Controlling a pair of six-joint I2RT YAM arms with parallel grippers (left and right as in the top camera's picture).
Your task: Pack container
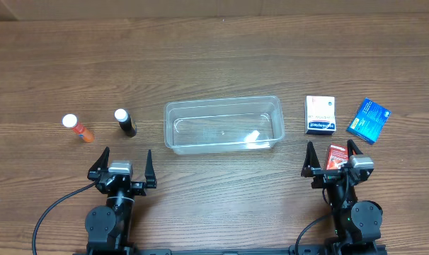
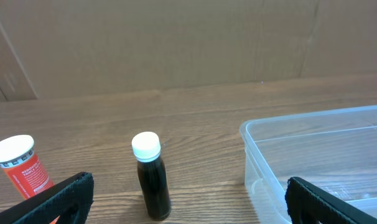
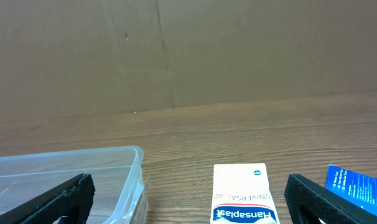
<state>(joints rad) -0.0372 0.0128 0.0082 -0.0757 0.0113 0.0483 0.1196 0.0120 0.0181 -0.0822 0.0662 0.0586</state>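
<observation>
Brown wood-grain laminate is running across the whole worktop [image 1: 221, 49], and a flat wall of plain cardboard [image 3: 176, 56] is rising behind it. About midway along is sitting the container [image 1: 221, 100], a clear plastic rectangular tub with rounded corners and a thin rim, its long side lying left to right. The grain is showing straight through its floor. It is resting just beyond the two arms, between them, and touching neither.

Off to its left two small cylindrical bottles are waiting. A dark bottle [image 1: 125, 122] with a white cap is standing upright nearer the tub, and an orange bottle [image 1: 77, 127], also white-capped, is sitting further out. To the tub's right a white carton [image 1: 321, 115] with blue print is lying flat. A glossy blue carton [image 1: 368, 120] is lying near it, turned at an angle, the two not touching.

The left jaws are standing spread wide and gripping nothing, their black fingers [image 2: 58, 199] framing the dark bottle and a corner of the tub. The right jaws are spread just as wide. A small red box [image 1: 335, 157] is showing between them from overhead, and I cannot tell whether either finger is touching it.
</observation>
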